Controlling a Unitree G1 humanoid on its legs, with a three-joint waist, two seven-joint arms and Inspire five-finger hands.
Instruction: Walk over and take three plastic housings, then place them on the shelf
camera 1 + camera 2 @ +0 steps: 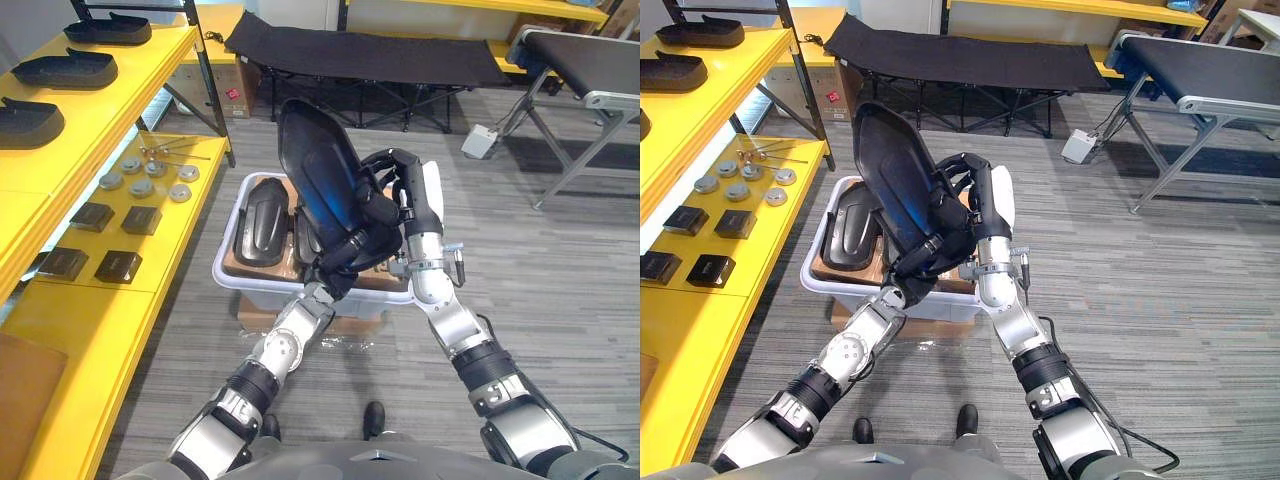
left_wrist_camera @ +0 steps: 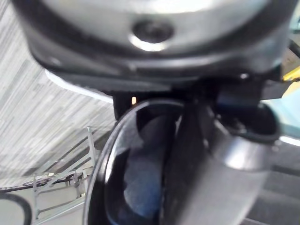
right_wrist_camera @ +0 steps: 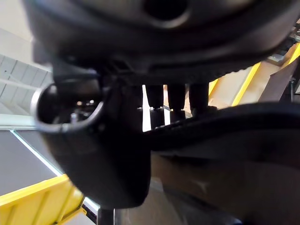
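Currently one black plastic housing point(image 1: 318, 170) is held tilted above the white bin point(image 1: 250, 292), where two more housings lie. The left hand point(image 1: 348, 252) curls its fingers round the lower end; the right hand point(image 1: 400, 185) curls its fingers over the side edge.

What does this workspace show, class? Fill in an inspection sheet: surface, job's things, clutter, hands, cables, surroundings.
Surface: grey striped carpet floor; yellow metal shelf on the robot's left.
Job's things: glossy black plastic housing held upright above the white plastic bin; two other black housings lie in the bin; three black housings sit on the upper shelf levels.
Clutter: round silver discs and flat black square blocks on the lower shelf level.
Hands: left hand curled round the held housing's lower end; right hand grips its side edge.
Cables: a thin lead runs from a small white box on the floor.
Surroundings: black fabric folding cot; grey conveyor table.
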